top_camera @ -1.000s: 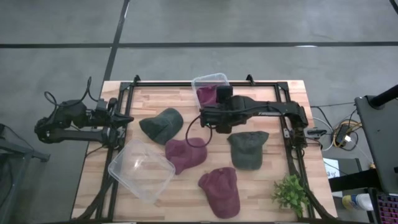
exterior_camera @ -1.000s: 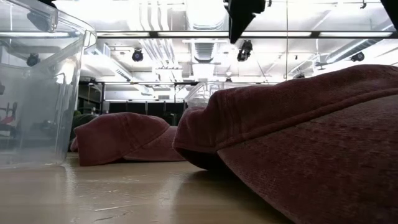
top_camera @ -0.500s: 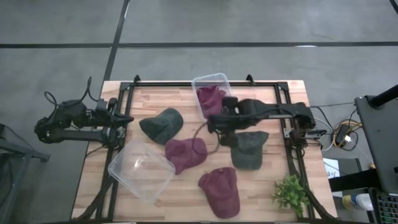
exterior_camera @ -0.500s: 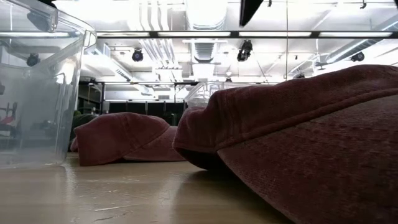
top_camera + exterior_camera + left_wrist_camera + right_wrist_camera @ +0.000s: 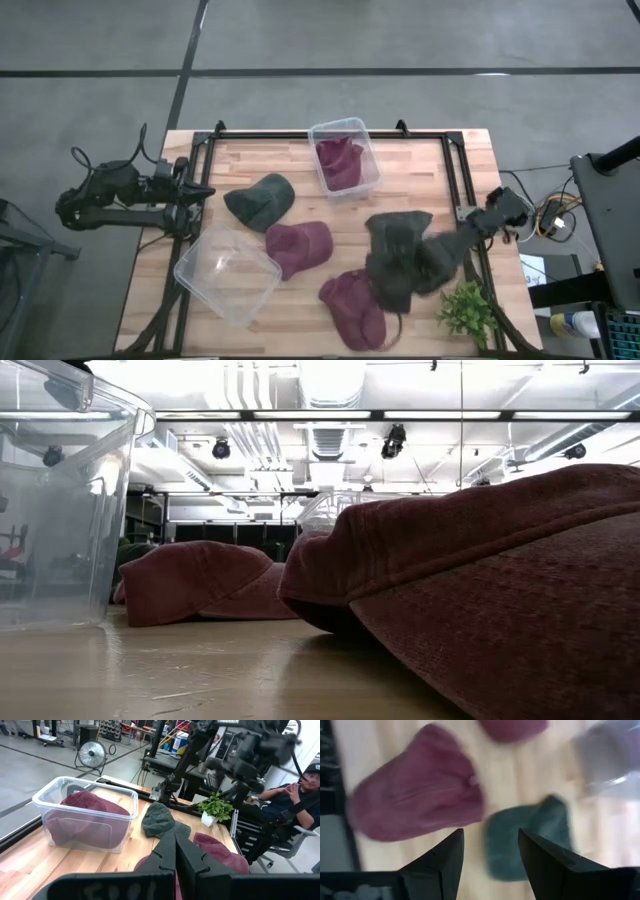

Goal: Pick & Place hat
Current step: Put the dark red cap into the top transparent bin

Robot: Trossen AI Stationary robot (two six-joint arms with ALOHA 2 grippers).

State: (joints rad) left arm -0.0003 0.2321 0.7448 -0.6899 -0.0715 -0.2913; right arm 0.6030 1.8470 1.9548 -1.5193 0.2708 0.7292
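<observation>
Several caps lie crown-up on the wooden table: a green hat [image 5: 260, 200], a maroon hat [image 5: 298, 245], a second maroon hat [image 5: 352, 305] and another green hat [image 5: 398, 228], partly hidden under my right arm. One more maroon hat [image 5: 340, 160] sits inside the far clear bin [image 5: 362, 128]. My right gripper [image 5: 392, 285] is a blur above the near right hats, with nothing between its open fingers [image 5: 490, 860]; below it I see a maroon hat [image 5: 420, 795] and a green hat [image 5: 530, 835]. My left gripper [image 5: 175, 847] is shut and parked at the table's left edge [image 5: 195, 190].
An empty clear bin [image 5: 228, 272] stands tilted near the left front. A small potted plant [image 5: 468, 310] is at the near right corner. A black frame rail [image 5: 470, 250] runs round the table. A person [image 5: 305, 785] sits beyond the table's right side.
My right arm has swung fast from beside the far bin toward the table's near right, passing over the right green hat, and it has left the top of the low view. The hats lie where they were.
</observation>
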